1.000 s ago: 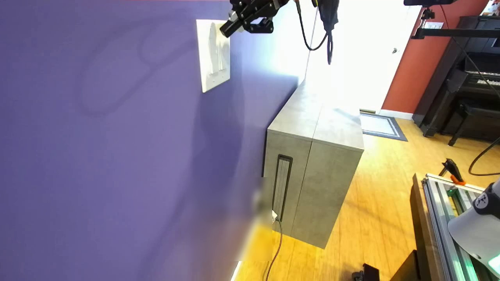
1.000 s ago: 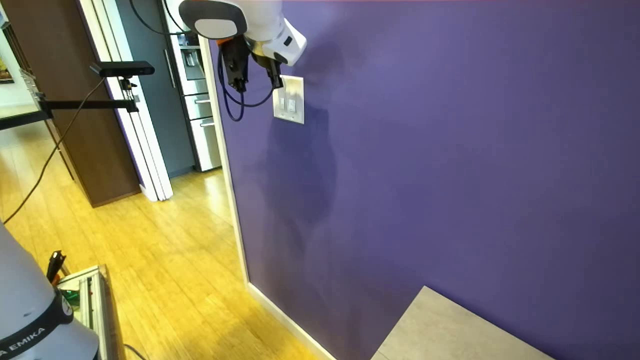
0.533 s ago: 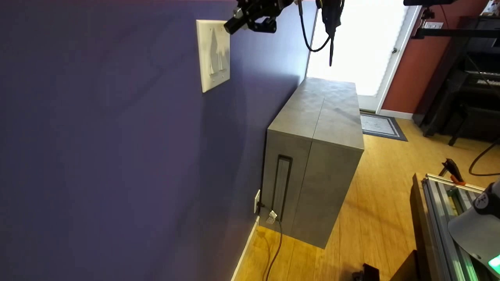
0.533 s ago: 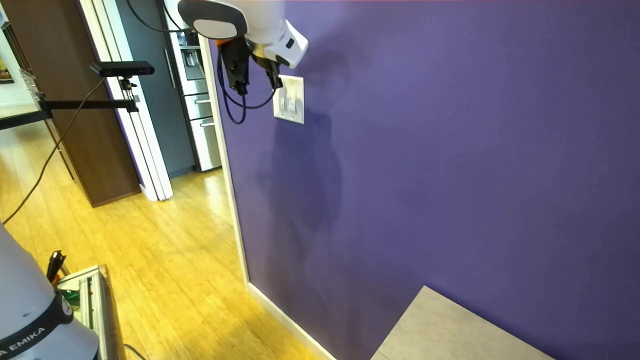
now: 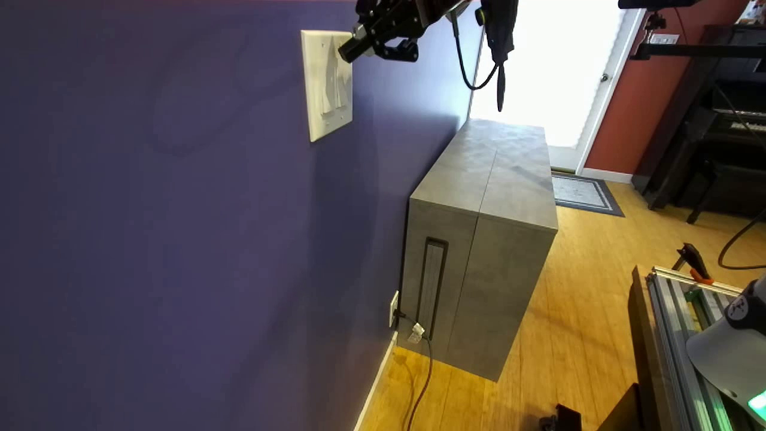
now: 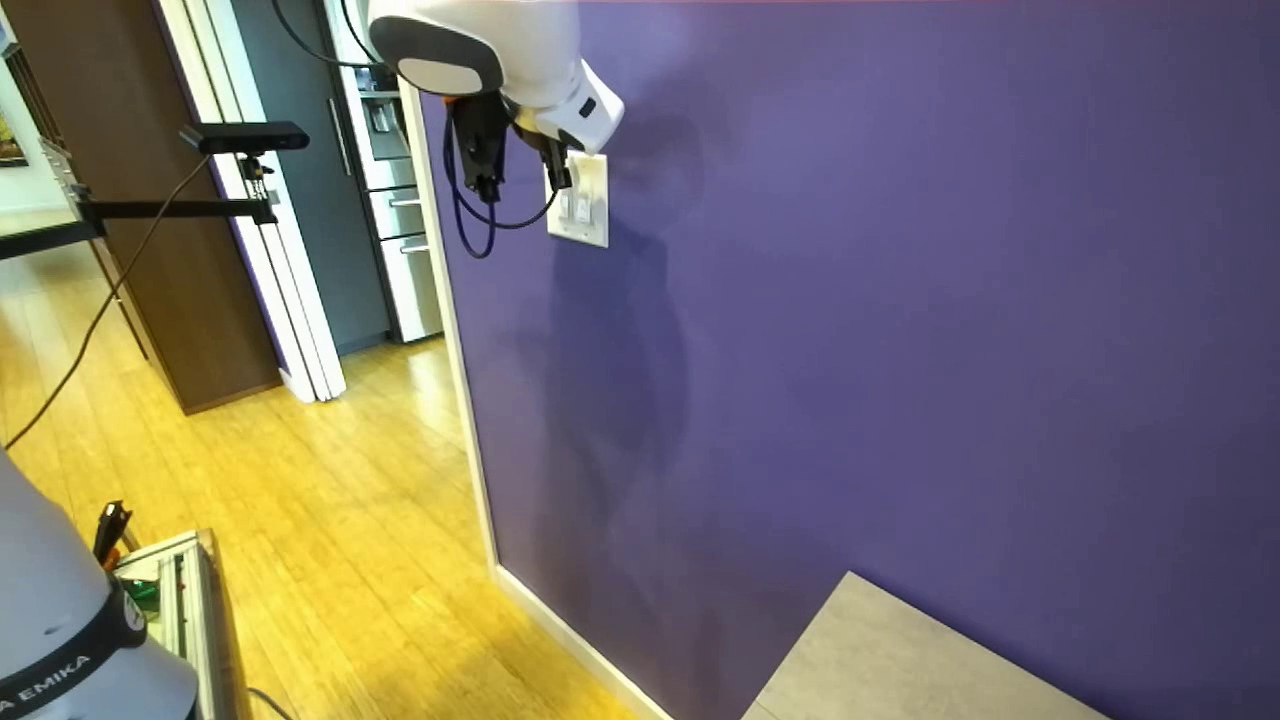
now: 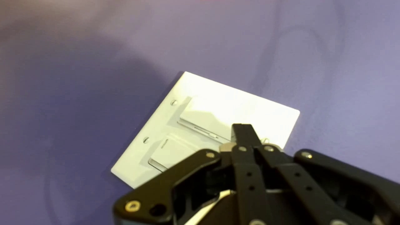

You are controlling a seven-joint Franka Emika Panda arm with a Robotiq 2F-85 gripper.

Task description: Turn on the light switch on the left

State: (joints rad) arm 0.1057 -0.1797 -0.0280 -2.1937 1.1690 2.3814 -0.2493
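Note:
The white wall plate (image 7: 281, 117) is mounted on the purple wall and shows in both exterior views (image 5: 314, 84) (image 6: 598, 190). It holds two toggles side by side. The left light switch (image 7: 203, 117) is the upper one in the wrist view and stands left in an exterior view (image 6: 564, 207). The right toggle (image 7: 172, 153) is partly behind my gripper. My gripper (image 7: 243, 126) is shut and empty. Its fingertips are before the upper part of the left switch, also seen in both exterior views (image 5: 347, 54) (image 6: 562, 182). I cannot tell whether they touch it.
A grey cabinet (image 5: 449, 257) stands against the wall, lower and right of the plate; its top shows in an exterior view (image 6: 920, 660). Cable loops (image 6: 472, 240) hang from the wrist. An outlet (image 5: 393, 308) with a cord sits low on the wall.
A second ago my gripper was close to the plate; it drew back slightly, and now has moved lower and nearer the plate. An exterior view was brighter a second ago.

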